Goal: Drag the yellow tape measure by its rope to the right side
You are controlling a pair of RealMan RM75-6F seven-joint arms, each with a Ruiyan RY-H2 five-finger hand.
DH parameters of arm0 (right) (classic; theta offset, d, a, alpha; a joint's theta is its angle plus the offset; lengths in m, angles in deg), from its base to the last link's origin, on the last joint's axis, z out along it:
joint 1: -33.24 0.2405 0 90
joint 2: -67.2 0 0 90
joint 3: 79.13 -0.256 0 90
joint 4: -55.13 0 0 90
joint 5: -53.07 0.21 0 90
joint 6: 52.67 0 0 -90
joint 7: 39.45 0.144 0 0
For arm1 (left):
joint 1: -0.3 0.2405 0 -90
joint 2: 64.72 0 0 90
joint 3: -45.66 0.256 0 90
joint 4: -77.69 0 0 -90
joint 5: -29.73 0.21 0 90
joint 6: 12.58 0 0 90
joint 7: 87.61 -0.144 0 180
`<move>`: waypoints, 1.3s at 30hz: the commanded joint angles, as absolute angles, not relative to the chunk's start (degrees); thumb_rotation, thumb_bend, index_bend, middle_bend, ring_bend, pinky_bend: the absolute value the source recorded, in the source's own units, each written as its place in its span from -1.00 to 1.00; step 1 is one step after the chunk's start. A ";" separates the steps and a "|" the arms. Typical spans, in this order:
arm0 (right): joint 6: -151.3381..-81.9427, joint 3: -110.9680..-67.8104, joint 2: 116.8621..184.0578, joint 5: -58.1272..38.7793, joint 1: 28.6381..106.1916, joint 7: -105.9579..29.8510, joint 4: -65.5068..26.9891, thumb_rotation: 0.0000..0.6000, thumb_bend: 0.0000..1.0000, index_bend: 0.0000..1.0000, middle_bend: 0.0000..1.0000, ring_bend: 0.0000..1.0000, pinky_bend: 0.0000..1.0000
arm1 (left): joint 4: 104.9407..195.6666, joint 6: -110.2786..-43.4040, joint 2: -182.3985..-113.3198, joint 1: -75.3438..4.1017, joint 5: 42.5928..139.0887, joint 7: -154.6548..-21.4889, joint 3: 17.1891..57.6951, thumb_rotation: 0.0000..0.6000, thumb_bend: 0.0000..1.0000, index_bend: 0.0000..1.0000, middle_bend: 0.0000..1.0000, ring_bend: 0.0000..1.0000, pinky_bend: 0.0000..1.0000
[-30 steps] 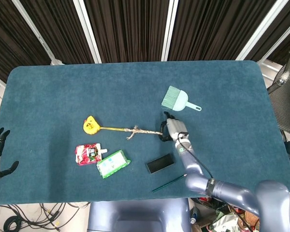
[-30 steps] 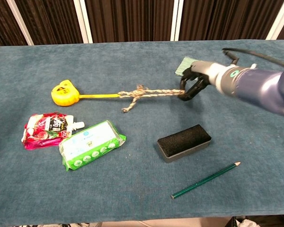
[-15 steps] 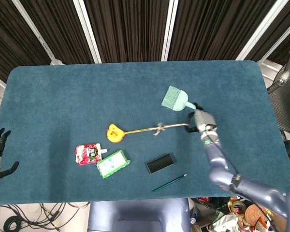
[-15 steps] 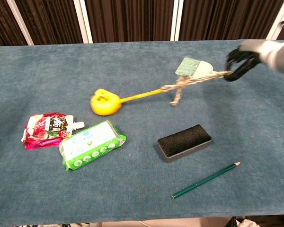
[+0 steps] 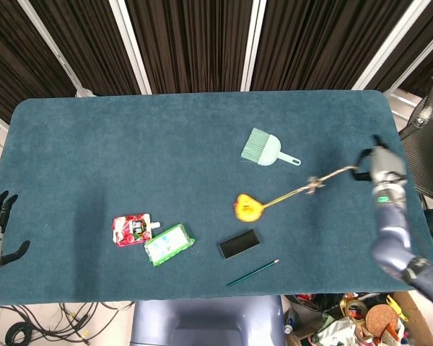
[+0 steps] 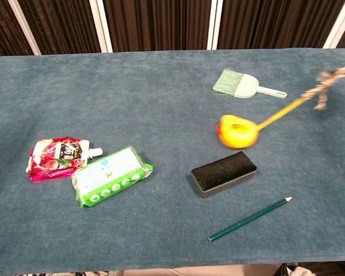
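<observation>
We are seeing a teal-covered table (image 6: 161, 86) backed by dark slatted curtains (image 5: 195, 43). A mint-green hand brush (image 6: 241, 85) is lying toward two o'clock, and a black eraser block (image 6: 224, 172) is sitting near five o'clock with a green pencil (image 6: 250, 219) lying just below it. Toward eight o'clock we are finding a red pouch (image 6: 56, 156) lying just beside a green wipes pack (image 6: 111, 174).

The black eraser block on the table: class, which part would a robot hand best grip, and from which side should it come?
Grip the black eraser block across its two long sides, coming from above. It lies flat, so only the top and sides are free. Its narrow width suits a hand's span better than its length. The yellow tape measure sits close behind it, so a descent from above seems safest.
</observation>
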State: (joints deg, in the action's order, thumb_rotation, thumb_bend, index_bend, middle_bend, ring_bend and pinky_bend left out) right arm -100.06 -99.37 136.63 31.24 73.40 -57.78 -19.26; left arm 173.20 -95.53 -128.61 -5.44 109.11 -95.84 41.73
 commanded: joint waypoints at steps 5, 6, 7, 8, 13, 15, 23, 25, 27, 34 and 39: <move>-98.06 -99.29 132.19 33.86 70.41 -55.41 -13.67 1.00 -0.13 0.48 -0.98 -0.87 -0.68 | 173.25 -95.58 -128.67 -5.46 109.10 -96.12 41.71 1.00 -0.51 -0.92 -1.00 -1.00 -1.00; -97.90 -99.32 131.83 33.97 70.14 -55.12 -13.25 1.00 -0.13 0.49 -0.98 -0.87 -0.68 | 173.26 -95.59 -128.69 -5.47 109.09 -96.13 41.69 1.00 -0.51 -0.92 -1.00 -1.00 -1.00; -97.76 -99.32 131.55 33.94 69.88 -54.83 -12.99 1.00 -0.13 0.49 -0.98 -0.87 -0.68 | 173.28 -95.59 -128.72 -5.48 109.06 -96.14 41.66 1.00 -0.51 -0.92 -1.00 -1.00 -1.00; -97.44 -99.23 131.23 33.65 69.57 -54.47 -12.95 1.00 -0.13 0.49 -0.98 -0.87 -0.68 | 173.31 -95.59 -128.78 -5.51 109.03 -96.18 41.61 1.00 -0.51 -0.92 -1.00 -1.00 -1.00; -96.07 -98.83 131.24 31.13 69.05 -53.01 -14.67 1.00 -0.13 0.49 -0.98 -0.87 -0.68 | 173.28 -95.47 -128.95 -5.60 109.06 -96.53 41.68 1.00 -0.51 -0.92 -1.00 -1.00 -1.00; -95.94 -98.75 132.06 29.48 69.32 -52.40 -15.91 1.00 -0.13 0.49 -0.98 -0.87 -0.68 | 173.32 -95.51 -128.96 -5.57 108.99 -96.62 41.66 1.00 -0.51 -0.92 -1.00 -1.00 -1.00; -98.98 -99.02 135.74 22.75 72.18 -52.48 -21.09 1.00 -0.21 0.31 -0.99 -0.89 -0.68 | 173.27 -95.40 -128.71 -5.51 108.54 -96.33 41.53 1.00 -0.51 -0.92 -1.00 -1.00 -1.00; -99.72 -98.74 135.64 21.84 72.42 -53.06 -23.09 1.00 -0.41 -0.29 -1.00 -0.92 -0.68 | 173.27 -95.35 -128.66 -5.52 108.51 -96.21 41.51 1.00 -0.51 -0.92 -1.00 -1.00 -1.00; -99.71 -97.81 134.56 21.52 72.60 -54.57 -26.19 1.00 -0.63 -0.79 -1.00 -0.94 -0.70 | 173.25 -95.35 -128.62 -5.54 108.54 -96.09 41.48 1.00 -0.51 -0.92 -1.00 -1.00 -1.00; -103.65 -95.51 128.92 17.78 71.81 -58.68 -36.44 1.00 -0.84 -1.00 -1.00 -0.95 -0.70 | 173.16 -95.32 -128.59 -5.56 108.78 -96.24 41.64 1.00 -0.51 -0.92 -1.00 -1.00 -1.00; -112.06 -93.15 124.84 8.79 66.84 -58.21 -43.85 1.00 -0.83 -1.00 -1.00 -0.95 -0.70 | 173.25 -95.45 -128.66 -5.50 108.61 -96.37 41.55 1.00 -0.51 -0.92 -1.00 -1.00 -1.00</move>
State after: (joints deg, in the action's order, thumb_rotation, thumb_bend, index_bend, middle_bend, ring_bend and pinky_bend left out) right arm -107.24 -95.03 127.52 14.01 69.94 -58.00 -39.94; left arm 173.25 -95.45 -128.66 -5.50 108.61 -96.37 41.55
